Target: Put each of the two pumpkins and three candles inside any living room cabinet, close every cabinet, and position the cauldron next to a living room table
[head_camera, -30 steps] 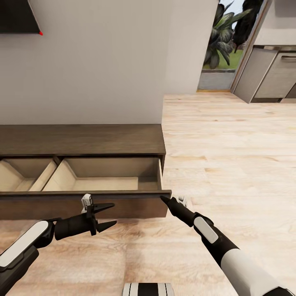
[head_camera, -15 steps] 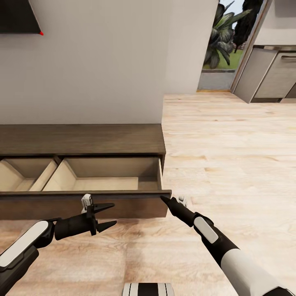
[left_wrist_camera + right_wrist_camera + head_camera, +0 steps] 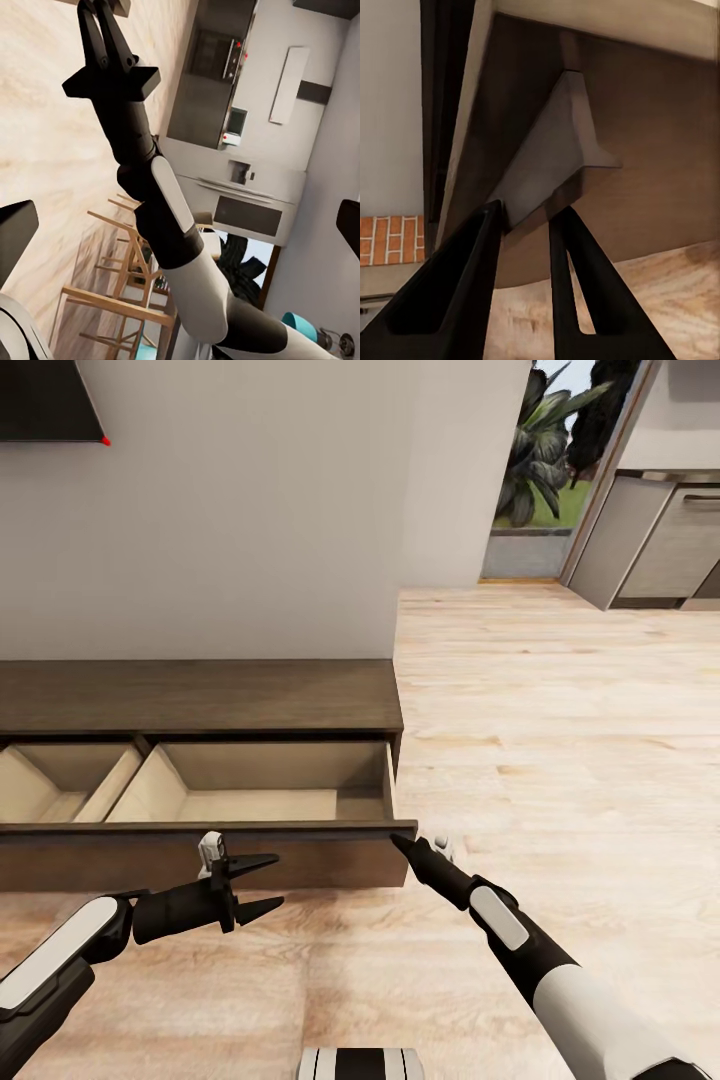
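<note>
The long dark-brown cabinet stands against the wall with its drawer pulled out. The drawer's pale wood compartments hold nothing. My right gripper is at the right end of the drawer front. In the right wrist view its narrow-set fingers are at the grey handle jutting from that front. My left gripper hangs open just in front of the drawer front, holding nothing. The left wrist view shows the right gripper from the side, fingers close together. Pumpkins, candles and cauldron are out of view.
Light wood floor stretches to the right of the cabinet. At the far right are grey kitchen units and a doorway onto plants. A dark screen corner hangs on the wall. Wooden chairs show in the left wrist view.
The whole picture has shifted very slightly, so the camera moved. Both arms and the drawer hold their places.
</note>
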